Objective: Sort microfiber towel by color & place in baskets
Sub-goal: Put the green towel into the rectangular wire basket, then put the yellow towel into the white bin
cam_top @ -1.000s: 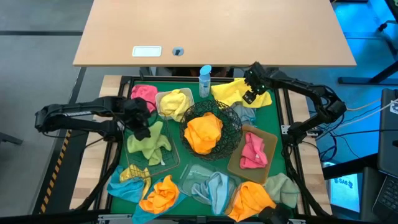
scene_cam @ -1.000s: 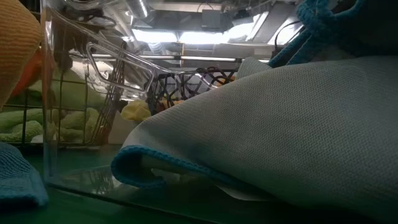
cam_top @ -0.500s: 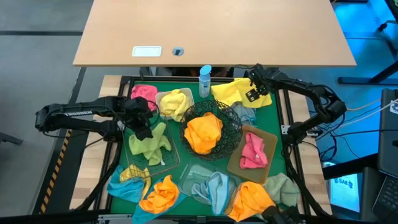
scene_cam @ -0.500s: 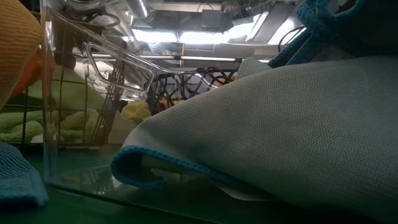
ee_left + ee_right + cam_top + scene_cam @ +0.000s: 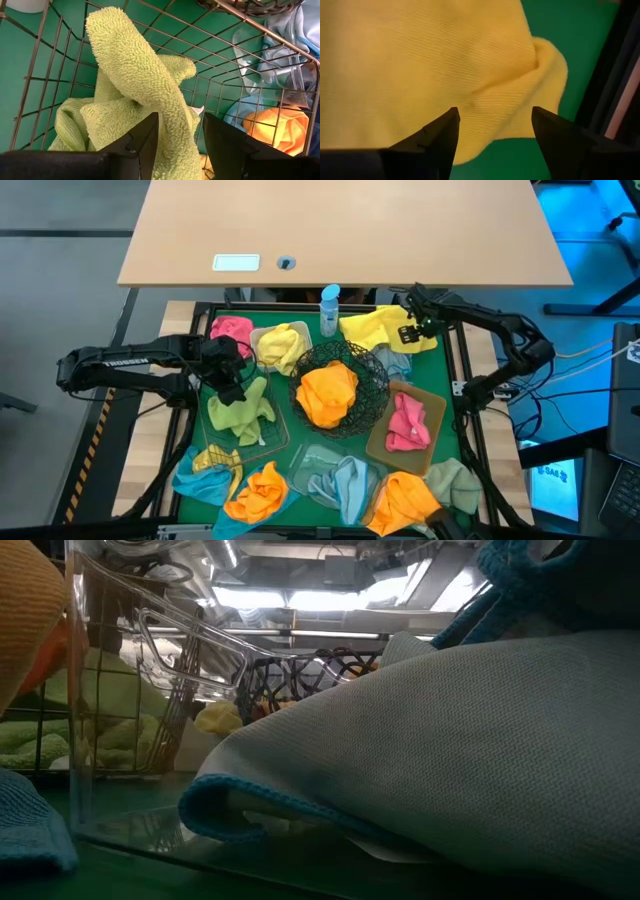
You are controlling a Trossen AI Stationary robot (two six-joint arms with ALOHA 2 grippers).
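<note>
My left gripper (image 5: pixel 177 142), fingers apart, straddles the green towel (image 5: pixel 135 85); my right gripper (image 5: pixel 495 135) gapes just over the yellow towel (image 5: pixel 420 65).

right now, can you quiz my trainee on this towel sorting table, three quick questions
1. True or false: the round black wire bowl holds an orange towel.
2. Which towel does the right gripper hover over, jaws open? A) a pink one B) the yellow towel at the mat's far edge C) a blue one
3. Fill in: the left gripper has its jaws either side of a pale ____ towel in the rectangular wire basket.

Key: 1 true; 2 B; 3 green.
</note>
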